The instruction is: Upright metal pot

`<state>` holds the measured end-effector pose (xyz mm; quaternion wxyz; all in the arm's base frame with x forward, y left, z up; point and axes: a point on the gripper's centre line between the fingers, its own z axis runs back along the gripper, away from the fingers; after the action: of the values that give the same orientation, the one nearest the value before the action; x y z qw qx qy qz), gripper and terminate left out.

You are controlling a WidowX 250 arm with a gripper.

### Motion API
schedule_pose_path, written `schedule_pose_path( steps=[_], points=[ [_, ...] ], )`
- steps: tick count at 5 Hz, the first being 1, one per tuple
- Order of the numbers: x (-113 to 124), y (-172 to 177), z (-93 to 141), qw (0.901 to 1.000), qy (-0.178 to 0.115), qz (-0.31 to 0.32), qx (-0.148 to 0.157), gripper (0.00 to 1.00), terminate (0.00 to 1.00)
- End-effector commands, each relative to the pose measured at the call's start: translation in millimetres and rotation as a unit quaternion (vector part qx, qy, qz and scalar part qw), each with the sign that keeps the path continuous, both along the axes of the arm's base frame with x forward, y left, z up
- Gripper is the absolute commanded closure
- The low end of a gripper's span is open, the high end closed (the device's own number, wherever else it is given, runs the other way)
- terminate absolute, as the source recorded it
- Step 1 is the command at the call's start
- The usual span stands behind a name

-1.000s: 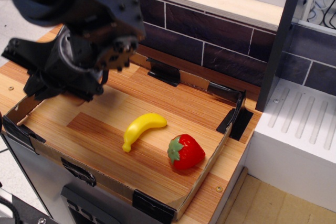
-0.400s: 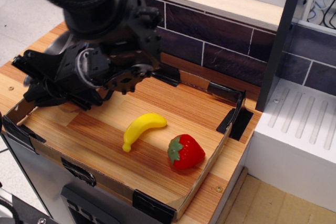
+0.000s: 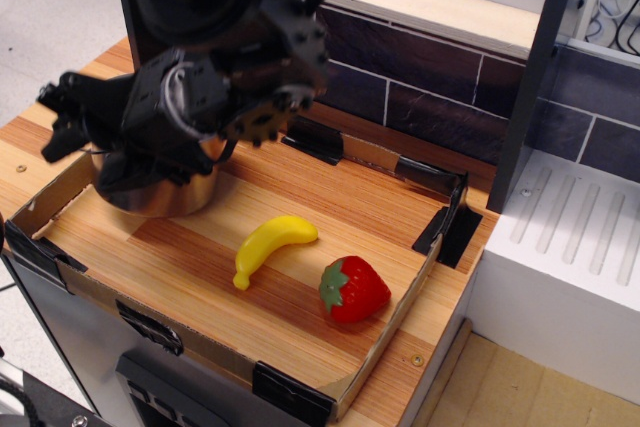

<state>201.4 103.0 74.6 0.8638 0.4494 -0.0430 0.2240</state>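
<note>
The metal pot (image 3: pixel 172 197) stands on the wooden tray floor at the tray's left end. Only its shiny lower wall shows; its top and handles are hidden behind the black arm. It looks upright. My gripper (image 3: pixel 72 129) is right above the pot's left side, with its dark fingers pointing to the left. The arm hides where the fingers meet the pot, so I cannot tell whether they are open or shut on its rim.
A yellow toy banana (image 3: pixel 268 245) and a red toy strawberry (image 3: pixel 352 289) lie in the middle and right of the cardboard-edged wooden tray (image 3: pixel 300 192). A dark tiled wall runs behind it. A white sink unit (image 3: pixel 570 247) stands to the right.
The arm has risen and shifted right. The pot, tilted and partly hidden behind the arm before, now shows standing below it. The banana and strawberry have not moved.
</note>
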Motion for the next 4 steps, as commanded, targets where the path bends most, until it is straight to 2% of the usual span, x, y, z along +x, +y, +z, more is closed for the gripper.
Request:
schedule_pose_path(
  steps=[1, 2, 3, 4],
  points=[
    [16.3, -2.3, 11.5, 0.9976, 0.007, 0.032, -0.062, 0.0, 0.0],
    [20.5, 2.9, 17.6, 0.9936, -0.003, 0.035, -0.108, 0.0, 0.0],
    [23.0, 6.9, 29.0, 0.9913, -0.019, 0.037, -0.125, 0.0, 0.0],
    [21.1, 3.6, 65.4, 0.9765, -0.029, 0.021, -0.213, 0.0, 0.0]
  ],
)
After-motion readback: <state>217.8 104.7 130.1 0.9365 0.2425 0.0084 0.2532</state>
